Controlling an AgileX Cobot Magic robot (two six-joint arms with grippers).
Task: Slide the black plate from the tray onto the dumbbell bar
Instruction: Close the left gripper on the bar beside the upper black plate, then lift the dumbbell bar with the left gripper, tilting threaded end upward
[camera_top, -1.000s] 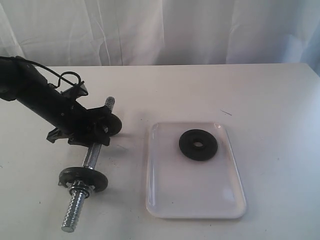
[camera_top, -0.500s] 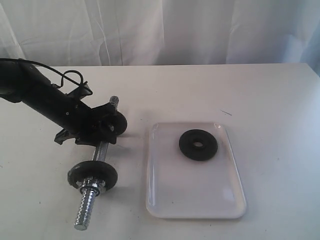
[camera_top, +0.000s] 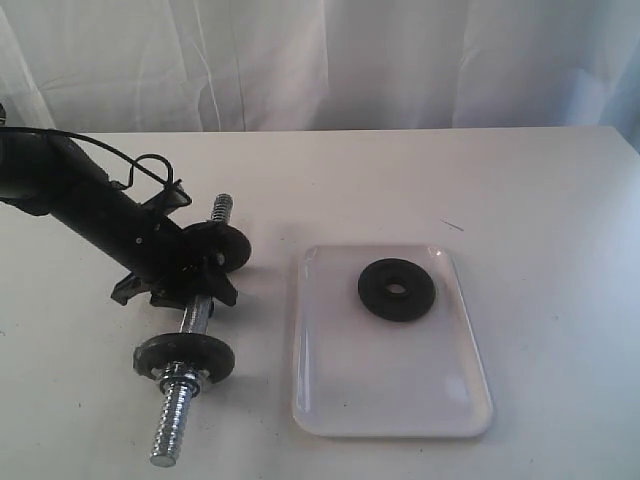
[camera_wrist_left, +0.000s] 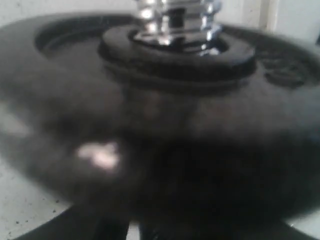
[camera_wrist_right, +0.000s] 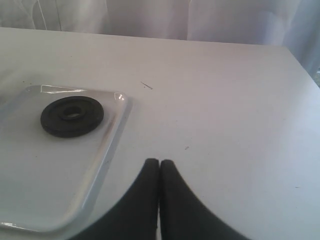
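At the far end of the tray (camera_top: 390, 410), the black plate (camera_top: 396, 290) lying flat, well apart from the dumbbell bar (camera_top: 197, 315), your left gripper (camera_top: 195, 272) open around that bar, fingertips hidden, its wrist view filled by a blurred disc (camera_wrist_left: 165, 150), your right gripper (camera_wrist_right: 159, 167) pressed together, empty.

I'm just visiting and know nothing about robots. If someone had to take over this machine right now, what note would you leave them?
Left gripper: open around the dumbbell bar, between its two fixed discs.
Right gripper: shut, empty, over the table beside the tray.
The black plate: lying flat in the tray, towards the end farther from the exterior camera, untouched.
Done: left gripper around the bar.
Left: grip the bar, pick up the plate and slide it onto a threaded end of the bar.
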